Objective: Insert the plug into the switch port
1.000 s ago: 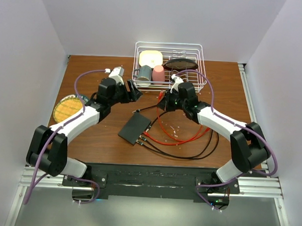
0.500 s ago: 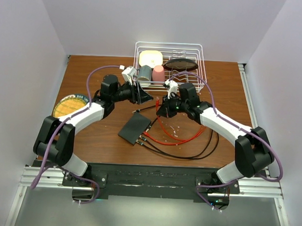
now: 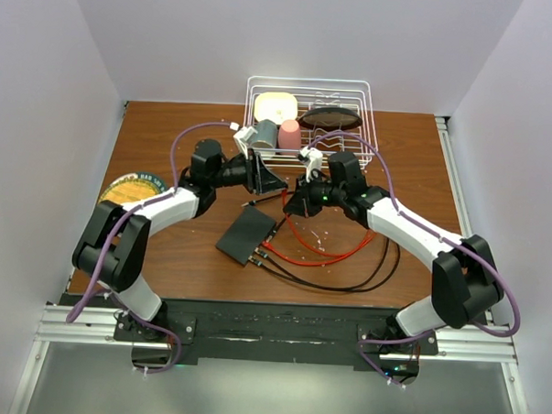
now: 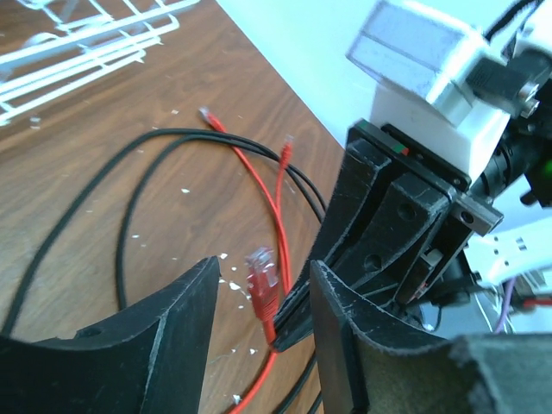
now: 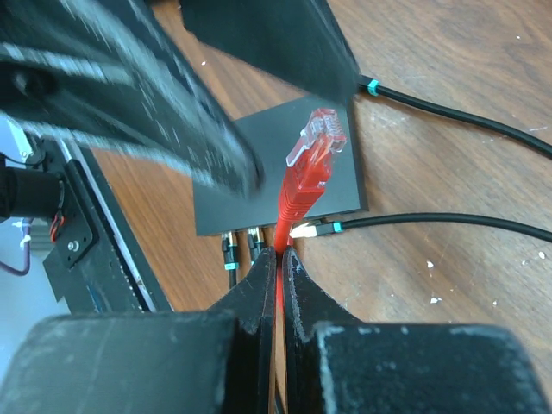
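Observation:
The red plug (image 5: 315, 147) sticks up from my right gripper (image 5: 280, 256), which is shut on the red cable (image 3: 312, 252) just below it. In the left wrist view the same plug (image 4: 263, 285) stands between the fingers (image 4: 172, 332) of my left gripper (image 4: 263, 267). That gripper is open, with a gap on each side of the plug. Both grippers meet above the table's middle: left gripper (image 3: 270, 181), right gripper (image 3: 295, 201). The flat black switch (image 3: 247, 235) lies just below them, its sockets toward the near right (image 5: 276, 172).
Black cables (image 3: 332, 283) are plugged into the switch and loop to the right. A white wire rack (image 3: 308, 91) with cups and dishes stands at the back. A round yellow disc (image 3: 128, 191) lies at the left. Loose red cable ends (image 4: 205, 113) rest on the wood.
My left arm swung right, up to the right gripper, and its jaws narrowed around the plug. The right gripper shifted slightly toward the near edge, still holding the red cable.

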You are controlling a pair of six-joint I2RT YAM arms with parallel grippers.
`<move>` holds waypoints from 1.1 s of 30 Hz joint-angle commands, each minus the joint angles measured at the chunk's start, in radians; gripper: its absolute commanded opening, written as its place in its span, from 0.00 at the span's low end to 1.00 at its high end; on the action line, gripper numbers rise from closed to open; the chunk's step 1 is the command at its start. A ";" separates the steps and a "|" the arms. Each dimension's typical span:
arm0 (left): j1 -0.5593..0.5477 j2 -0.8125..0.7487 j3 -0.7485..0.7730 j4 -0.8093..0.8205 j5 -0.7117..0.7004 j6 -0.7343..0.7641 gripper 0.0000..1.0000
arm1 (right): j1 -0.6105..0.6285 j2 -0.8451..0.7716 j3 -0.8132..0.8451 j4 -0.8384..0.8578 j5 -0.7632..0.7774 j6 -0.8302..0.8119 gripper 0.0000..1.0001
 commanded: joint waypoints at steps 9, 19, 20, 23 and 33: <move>-0.028 0.064 -0.016 0.301 0.084 -0.152 0.00 | 0.010 -0.080 0.027 0.002 -0.047 -0.018 0.00; -0.028 -0.083 -0.070 -0.002 -0.373 -0.158 0.00 | 0.031 -0.208 0.012 0.004 0.318 0.035 0.52; -0.028 -0.101 -0.060 -0.082 -0.405 -0.158 0.00 | 0.035 -0.210 0.014 0.006 0.345 0.043 0.57; -0.028 -0.133 -0.047 -0.195 -0.516 -0.164 0.00 | 0.054 -0.190 0.032 0.000 0.435 0.058 0.72; -0.035 -0.175 -0.013 -0.426 -0.766 -0.233 0.00 | 0.241 -0.008 0.155 0.003 0.641 0.112 0.78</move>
